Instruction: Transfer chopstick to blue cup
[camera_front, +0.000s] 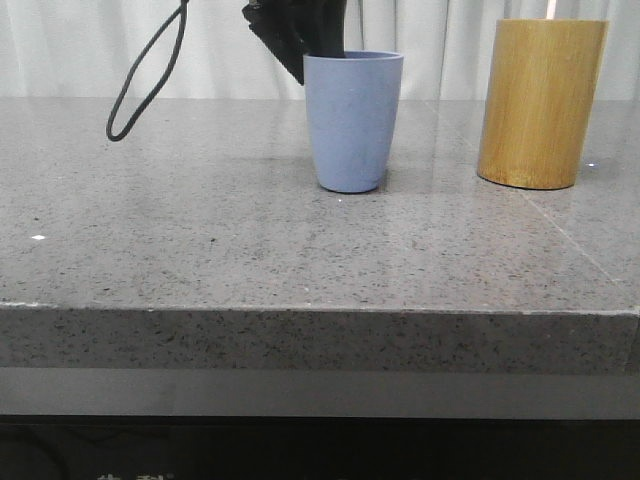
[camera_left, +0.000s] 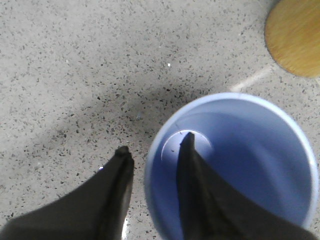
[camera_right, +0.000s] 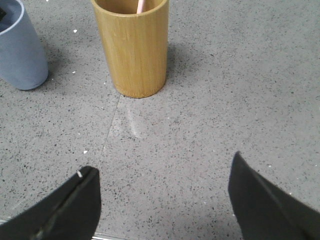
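Observation:
The blue cup (camera_front: 352, 120) stands upright mid-table; its inside looks empty in the left wrist view (camera_left: 240, 160). A pale pink chopstick (camera_front: 551, 8) sticks out of the bamboo cylinder (camera_front: 540, 100) at the right, only its top showing; it also shows in the right wrist view (camera_right: 141, 6). My left gripper (camera_left: 155, 149) is open over the cup's rim, one finger (camera_left: 187, 155) over the inside, the other (camera_left: 122, 167) outside; it shows dark behind the cup (camera_front: 300, 30). My right gripper (camera_right: 162, 170) is open and empty above bare table, short of the cylinder (camera_right: 132, 45).
A black cable loop (camera_front: 150, 80) hangs at the back left. The speckled grey table (camera_front: 200, 230) ends in a front edge near the camera. A white curtain closes the back. The cup also shows beside the cylinder in the right wrist view (camera_right: 20, 50).

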